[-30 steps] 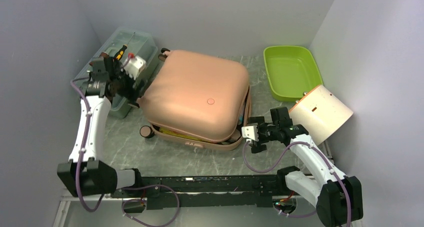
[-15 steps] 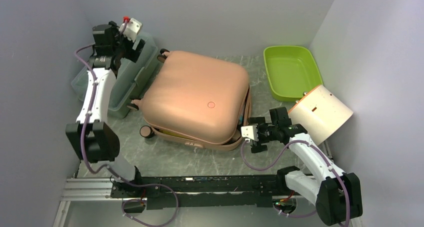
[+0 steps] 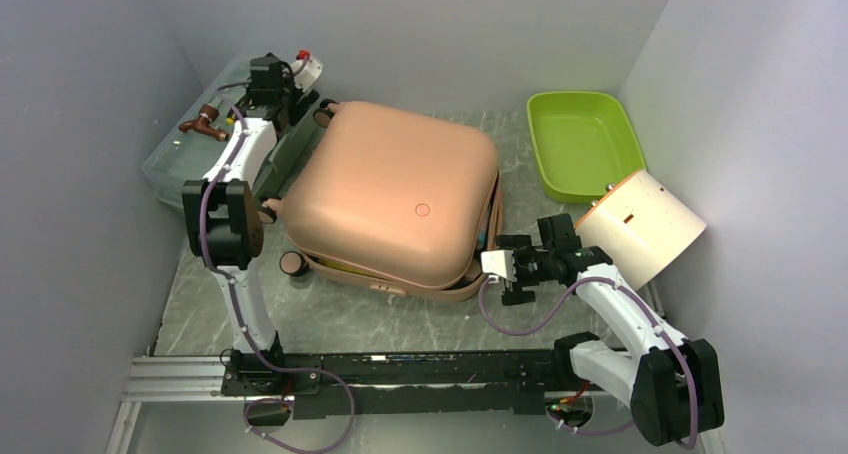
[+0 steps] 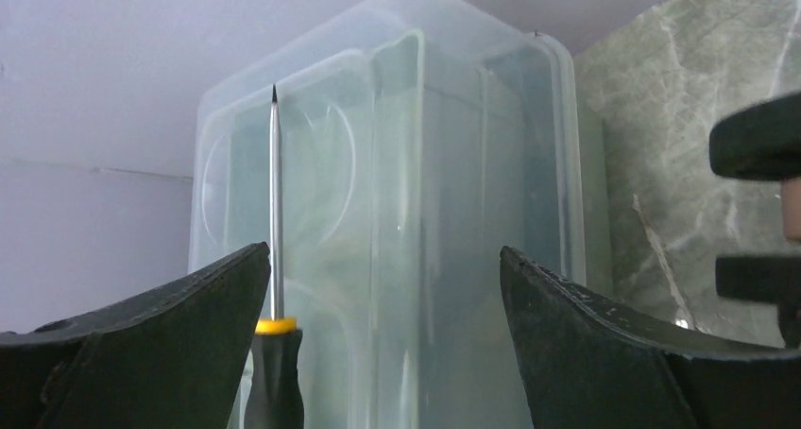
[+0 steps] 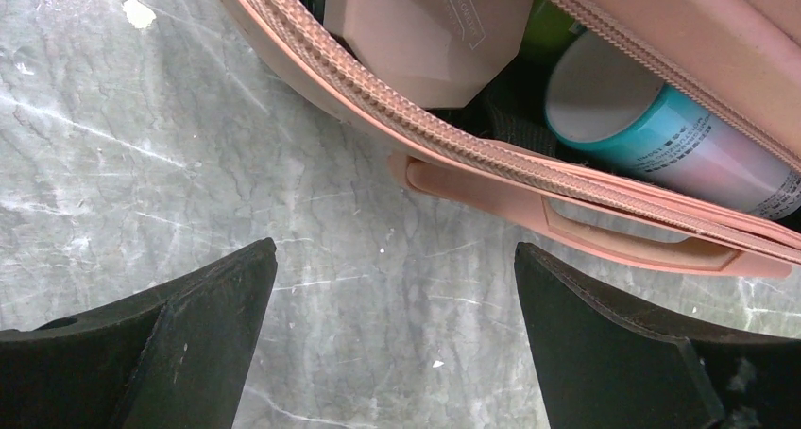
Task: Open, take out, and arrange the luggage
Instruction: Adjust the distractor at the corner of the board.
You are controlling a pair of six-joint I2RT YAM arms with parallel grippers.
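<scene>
One pink suitcase point(image 3: 395, 189), one clear box point(image 3: 190, 164), one green tray point(image 3: 580, 144), one white tub point(image 3: 645, 226), one screwdriver point(image 4: 274, 372) (yellow ring on its handle), one teal can point(image 5: 661, 136).

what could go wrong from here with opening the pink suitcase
The luggage lid is only ajar, and a teal-banded bottle lies right at the open seam above the pink handle; lifting there could let it roll out.
The open left gripper hangs by the translucent toolbox and a screwdriver; swinging toward the luggage might knock either.
The white cylinder sits close behind the right arm; pulling back may bump it.
</scene>
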